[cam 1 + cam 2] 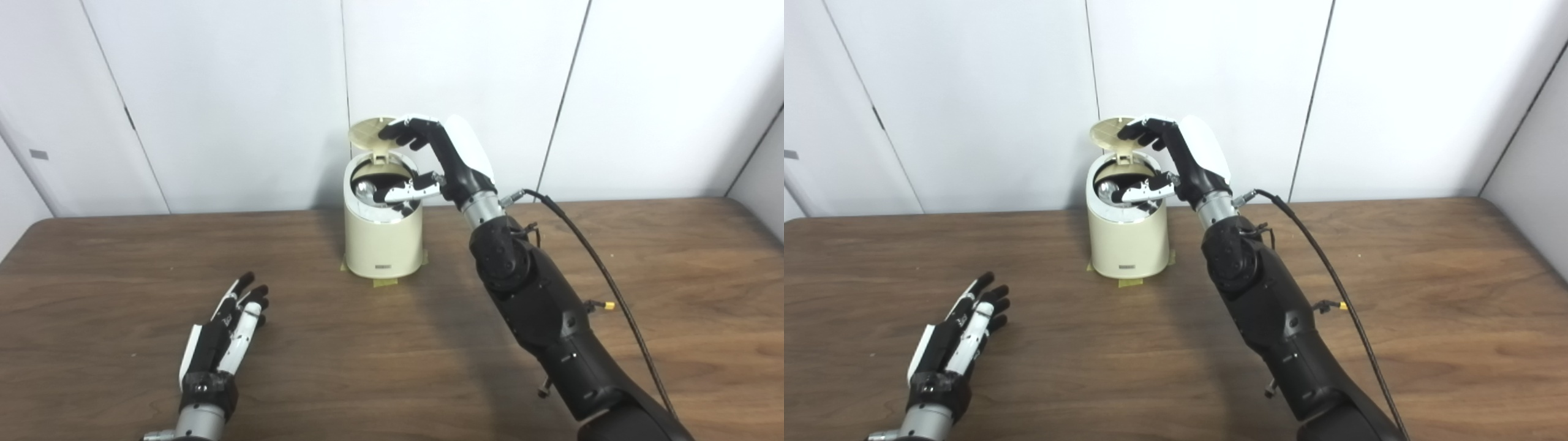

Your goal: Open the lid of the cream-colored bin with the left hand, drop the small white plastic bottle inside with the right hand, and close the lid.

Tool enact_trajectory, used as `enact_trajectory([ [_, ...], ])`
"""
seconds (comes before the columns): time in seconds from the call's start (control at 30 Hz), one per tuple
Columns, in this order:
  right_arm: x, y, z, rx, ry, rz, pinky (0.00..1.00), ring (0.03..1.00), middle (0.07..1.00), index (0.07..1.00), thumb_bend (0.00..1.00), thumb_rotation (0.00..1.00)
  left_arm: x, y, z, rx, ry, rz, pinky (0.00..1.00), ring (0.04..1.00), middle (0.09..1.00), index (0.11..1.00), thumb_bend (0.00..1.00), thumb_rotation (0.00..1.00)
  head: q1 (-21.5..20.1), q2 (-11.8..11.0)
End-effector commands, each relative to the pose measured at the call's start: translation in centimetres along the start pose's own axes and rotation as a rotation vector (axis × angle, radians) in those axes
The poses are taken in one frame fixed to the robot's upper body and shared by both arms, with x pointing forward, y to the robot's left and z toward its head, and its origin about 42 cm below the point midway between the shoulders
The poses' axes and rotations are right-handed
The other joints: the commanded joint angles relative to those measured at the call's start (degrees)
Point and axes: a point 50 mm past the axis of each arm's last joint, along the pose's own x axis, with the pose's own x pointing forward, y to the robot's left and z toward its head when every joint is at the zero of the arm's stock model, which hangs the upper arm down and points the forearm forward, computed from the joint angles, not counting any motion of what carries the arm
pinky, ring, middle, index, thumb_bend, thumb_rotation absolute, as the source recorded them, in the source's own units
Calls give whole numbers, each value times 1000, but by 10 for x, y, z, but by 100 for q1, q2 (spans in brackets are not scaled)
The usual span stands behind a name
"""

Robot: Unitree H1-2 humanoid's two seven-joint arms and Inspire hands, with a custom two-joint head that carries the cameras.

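Wide brown wood-grain counter (643, 257) fills the view, white panelled wall (233, 92) behind it. On the far middle of the counter stands the cream-colored cylindrical plastic bin (384, 239), sitting on bits of tape, and its round cream lid (369, 133) is tipped up on its hinge at the back, mouth open.

The right hand (429, 159) is up at the bin, fingers (398, 131) spread and curled onto the edge of the raised lid, thumb reaching across the opening; it holds nothing that shows. The left hand (229, 327) is held open above the near left of the counter, well away from the bin, fingers apart, empty.

Step in hand reads as getting the bottle into the bin: closing has not begun, and it's the right hand on the lid, not the left. The move after that calls for pressing that lid forward and down until it seats, with the thumb clear of the rim first.

The small white plastic bottle? Something pale and shiny (366, 190) sits inside the dark mouth, probably the bottle, though it is too small and glare-lit to be sure.
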Motion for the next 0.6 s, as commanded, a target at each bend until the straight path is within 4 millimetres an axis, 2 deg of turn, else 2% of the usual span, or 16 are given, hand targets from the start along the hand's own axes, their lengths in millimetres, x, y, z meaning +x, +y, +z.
enact_trajectory([
  [0.0,17,-17,19,6,-75,-74,618,683,670,594,893,125,5,-2,11,-10,-80,-8,901,891,890,999,378,598,-1,4],
  [0.07,16,-17,19,42,-81,-90,601,669,661,590,886,115,5,-2,11,-10,-79,-7,903,892,893,1000,384,596,-1,4],
  [0.1,16,-17,20,75,-84,-105,536,603,612,530,672,124,4,-2,12,-9,-78,-6,904,893,894,1000,392,597,-1,4],
  [0.17,15,-18,21,120,-87,-138,466,535,534,491,568,32,5,-2,12,-7,-79,-7,906,895,896,1000,399,601,-3,-1],
  [0.2,14,-19,22,129,-90,-156,403,465,499,501,540,13,5,-1,12,-5,-80,-7,909,897,897,1000,405,604,-6,-3],
  [0.3,12,-23,25,134,-96,-183,363,426,477,502,524,1,5,-2,13,-1,-79,-2,905,896,894,989,387,607,-6,-3],
  [0.57,-2,-39,20,105,-87,-209,357,420,478,499,522,0,14,-3,17,31,-103,-21,895,885,886,949,352,617,-25,-34],
])
